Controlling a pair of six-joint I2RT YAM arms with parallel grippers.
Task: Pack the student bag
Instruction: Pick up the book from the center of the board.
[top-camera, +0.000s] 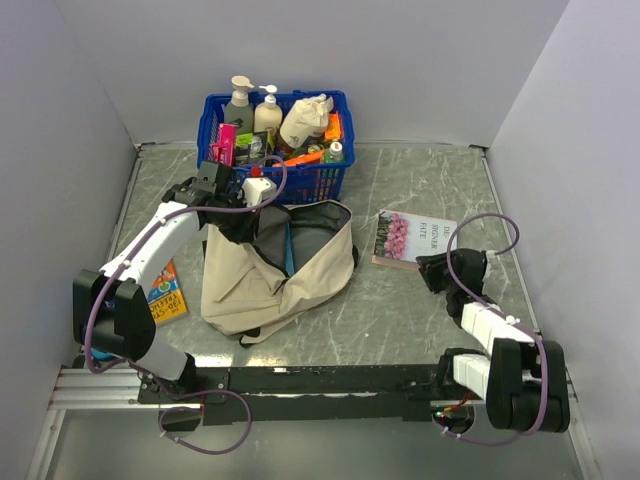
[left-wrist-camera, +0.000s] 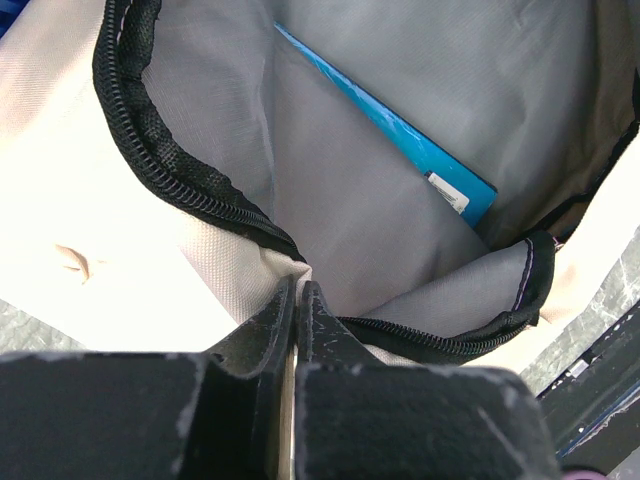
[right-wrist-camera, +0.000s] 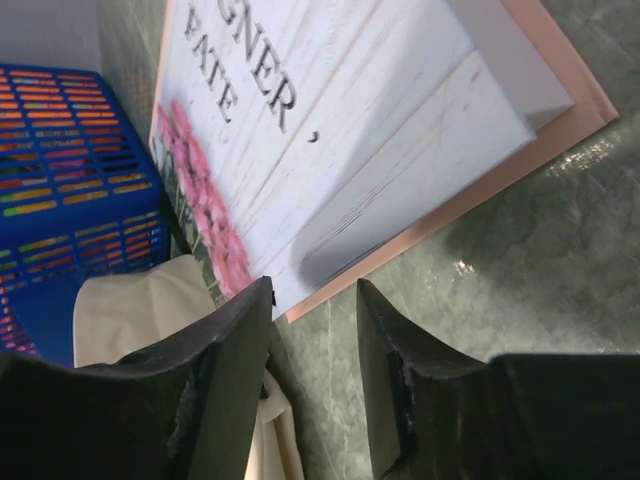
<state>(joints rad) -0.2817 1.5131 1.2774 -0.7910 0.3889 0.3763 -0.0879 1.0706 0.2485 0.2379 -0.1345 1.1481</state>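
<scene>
The beige student bag (top-camera: 255, 285) lies in the middle of the table with its black zipper open and its grey lining showing. A blue book (top-camera: 289, 248) sits inside it and also shows in the left wrist view (left-wrist-camera: 400, 135). My left gripper (top-camera: 232, 215) is shut on the bag's zipper rim (left-wrist-camera: 225, 205) and holds the mouth open; its tips (left-wrist-camera: 297, 287) pinch the beige fabric. My right gripper (top-camera: 432, 268) is open and empty, low over the table. Its tips (right-wrist-camera: 312, 292) are just short of the near corner of a white book with pink flowers (right-wrist-camera: 330, 130), which lies right of the bag (top-camera: 412, 238).
A blue plastic basket (top-camera: 340, 175) full of bottles and packets stands behind the bag and shows in the right wrist view (right-wrist-camera: 70, 150). An orange and yellow booklet (top-camera: 166, 290) lies left of the bag beside the left arm. Grey walls enclose the table.
</scene>
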